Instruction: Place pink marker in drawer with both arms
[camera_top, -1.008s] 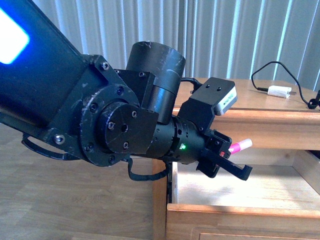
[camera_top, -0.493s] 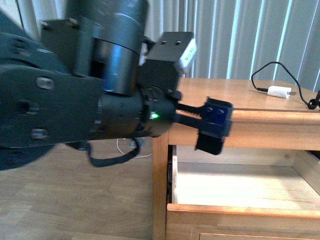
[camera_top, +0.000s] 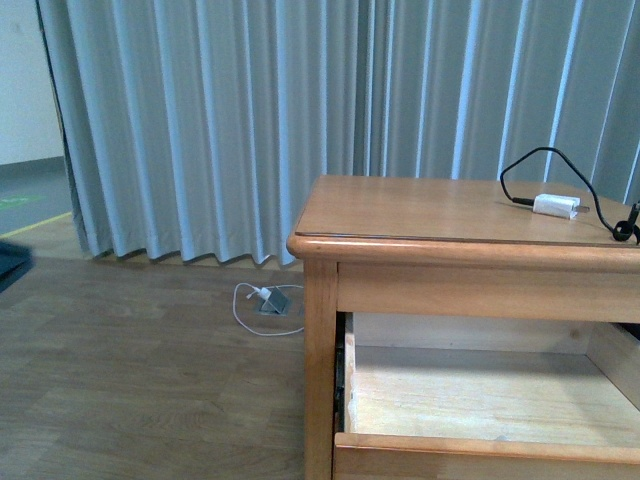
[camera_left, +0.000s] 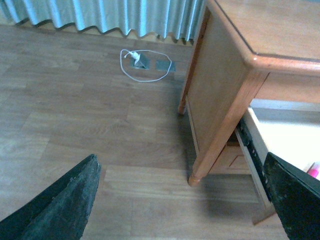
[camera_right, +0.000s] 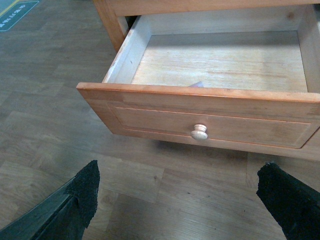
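Pink marker (camera_left: 314, 170) lies inside the open drawer (camera_right: 150, 120), only a pink sliver showing | left fingers (camera_left: 75, 200) spread wide, empty, beside dresser (camera_left: 220, 95) | right fingers (camera_right: 70, 200) spread wide, empty, facing knob (camera_right: 199, 132)

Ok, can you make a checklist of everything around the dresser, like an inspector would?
Surface: wooden dresser top, with the charger near its right end.
Job's things: drawer pulled open; pink marker shows only as a pink sliver inside the drawer.
Clutter: white charger plug on the dresser top.
Grippers: left gripper has its jaws wide apart and empty; right gripper is the same; only a blurred tip of one shows in the front view.
Cables: black cable loops from the plug; white cord lies curled on the floor.
Surroundings: grey-blue curtains, wood-look floor.
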